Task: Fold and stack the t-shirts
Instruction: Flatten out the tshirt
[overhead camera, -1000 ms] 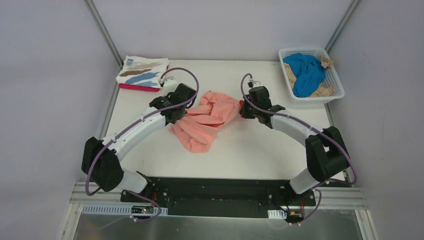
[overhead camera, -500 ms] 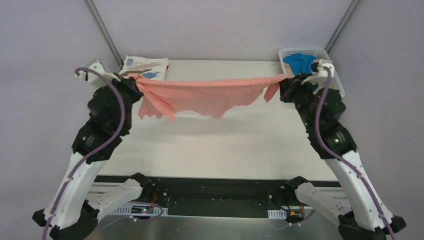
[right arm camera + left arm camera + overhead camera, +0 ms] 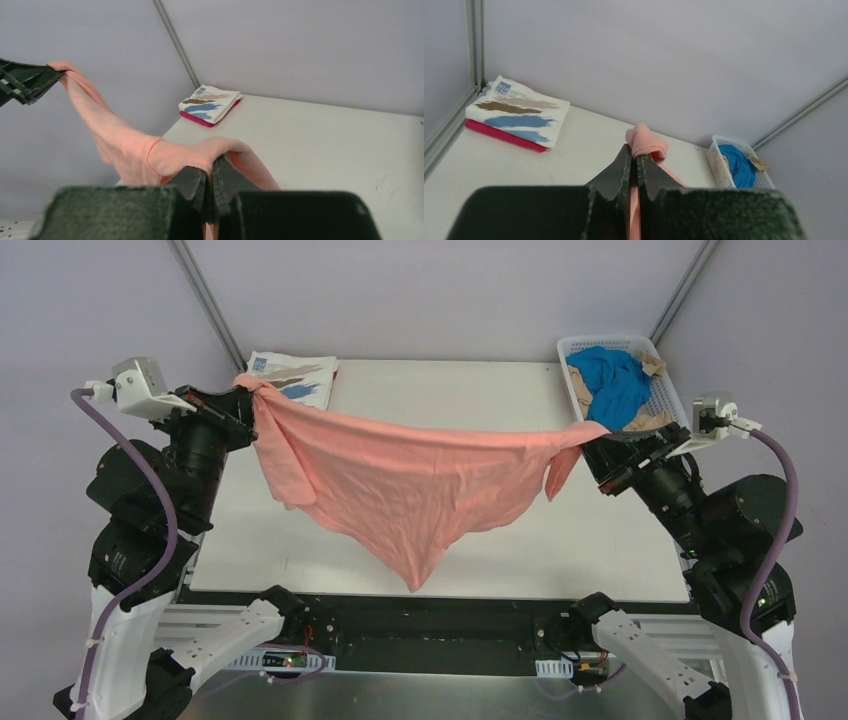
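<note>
The salmon-pink t-shirt (image 3: 400,480) hangs spread in the air above the table, sagging to a point near the front edge. My left gripper (image 3: 243,390) is shut on its left corner (image 3: 644,142), raised at the table's left side. On the right, my right gripper (image 3: 592,435) is shut on the other corner (image 3: 210,152). A folded white t-shirt with brown and blue brushstrokes (image 3: 290,380) lies on a folded magenta t-shirt (image 3: 504,136) at the back left. A bright blue t-shirt (image 3: 612,385) and a tan one (image 3: 655,365) lie crumpled in the basket.
The white lattice basket (image 3: 665,430) stands at the table's back right corner, close behind my right gripper. The white table (image 3: 450,390) ends at metal frame posts at both back corners, with grey walls all round.
Both arms have lifted the pink t-shirt off the table and drawn apart and toward the front. The cloth now hangs lower, wider and more open than half a second ago.
</note>
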Robot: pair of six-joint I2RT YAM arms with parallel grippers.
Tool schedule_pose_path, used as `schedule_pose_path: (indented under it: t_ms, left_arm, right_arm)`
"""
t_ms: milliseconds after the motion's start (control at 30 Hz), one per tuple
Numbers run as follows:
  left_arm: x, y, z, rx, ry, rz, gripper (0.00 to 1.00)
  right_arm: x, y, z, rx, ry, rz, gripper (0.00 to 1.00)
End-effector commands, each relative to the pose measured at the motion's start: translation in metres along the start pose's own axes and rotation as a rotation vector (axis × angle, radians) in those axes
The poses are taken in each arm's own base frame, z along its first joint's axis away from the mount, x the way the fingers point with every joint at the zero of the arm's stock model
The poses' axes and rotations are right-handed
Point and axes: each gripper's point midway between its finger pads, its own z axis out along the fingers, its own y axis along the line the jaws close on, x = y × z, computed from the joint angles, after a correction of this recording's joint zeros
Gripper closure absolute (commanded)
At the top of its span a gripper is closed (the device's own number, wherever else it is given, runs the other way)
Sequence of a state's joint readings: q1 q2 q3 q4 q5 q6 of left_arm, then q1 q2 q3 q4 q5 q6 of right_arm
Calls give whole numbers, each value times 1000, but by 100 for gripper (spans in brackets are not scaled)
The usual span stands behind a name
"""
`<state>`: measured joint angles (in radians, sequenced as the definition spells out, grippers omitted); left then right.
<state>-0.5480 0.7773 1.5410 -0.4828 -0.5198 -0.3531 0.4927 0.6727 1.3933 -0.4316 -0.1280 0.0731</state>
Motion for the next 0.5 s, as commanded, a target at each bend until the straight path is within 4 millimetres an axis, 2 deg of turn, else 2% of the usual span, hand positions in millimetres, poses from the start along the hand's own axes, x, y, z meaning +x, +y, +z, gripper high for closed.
schedule_pose_path:
  t_ms: [0,67,167,200,233,267,333,367,467]
  left_arm:
    - [10,-2,29,-66,9,57,100]
    - [37,6,52,-155,54,117,100]
    - [99,22,98,-267,175,191,100]
    - [129,28,116,-273,249,183,100]
    - [170,40,138,-295,349,179,100]
    - [189,46,150,-299,402,154,100]
    - [243,65,182,-347,522,177,100]
    - [284,77,201,-364,613,215,100]
    - [356,87,245,-348,746,266,100]
  right_arm:
    - [16,-36,11,194,44,62,100]
    - [38,-70,16,361,74,82,100]
    - [89,-121,27,584,158,85,100]
    - [109,-136,31,645,203,82,100]
    - [129,-151,36,702,248,84,100]
    - [151,-165,40,749,302,95,100]
    - [199,-189,50,792,434,140,100]
    - [223,-201,54,810,504,159,100]
    - [272,-235,64,874,649,181,100]
